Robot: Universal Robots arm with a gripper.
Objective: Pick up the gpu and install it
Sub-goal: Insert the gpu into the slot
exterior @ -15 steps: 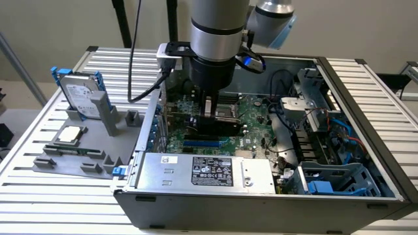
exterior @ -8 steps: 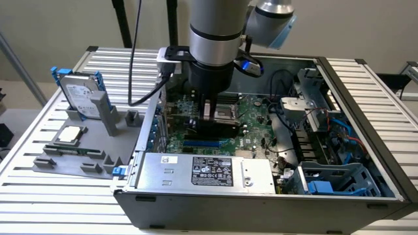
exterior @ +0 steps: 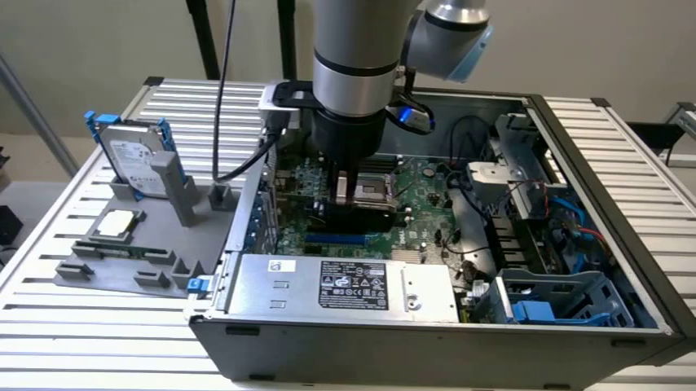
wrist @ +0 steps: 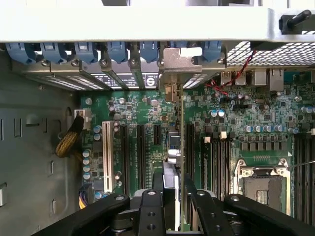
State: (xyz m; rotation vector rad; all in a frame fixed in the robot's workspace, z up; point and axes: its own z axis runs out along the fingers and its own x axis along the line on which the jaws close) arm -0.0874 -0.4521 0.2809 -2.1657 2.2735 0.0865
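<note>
Resting on a slatted metal table (exterior: pixel 98 342): an open computer case (exterior: pixel 435 342), with the arm (exterior: pixel 354 57) reaching straight down into it. Blocks part of the green motherboard (exterior: pixel 425 183) in the exterior view. Off toward the exterior view's left, a grey fixture (exterior: pixel 109 273) with a hard drive (exterior: pixel 136 159) in a blue-handled carrier.

Holds the gpu (wrist: pixel 171 169) in the gripper (wrist: pixel 176 199), clamped with one of the fingers (wrist: pixel 150 211) on each face. Stands on edge directly between and below them. Stretches away from the gripper to a silver bracket (wrist: pixel 179 61) against the case's rear wall, beside the blue clips (wrist: pixel 118 49). Lies over the long black slots (wrist: pixel 140 152).

Presents just a thin edge to the wrist view, fan side out of sight. Cannot tell whether the card's lower edge touches a slot or hangs above it.
</note>
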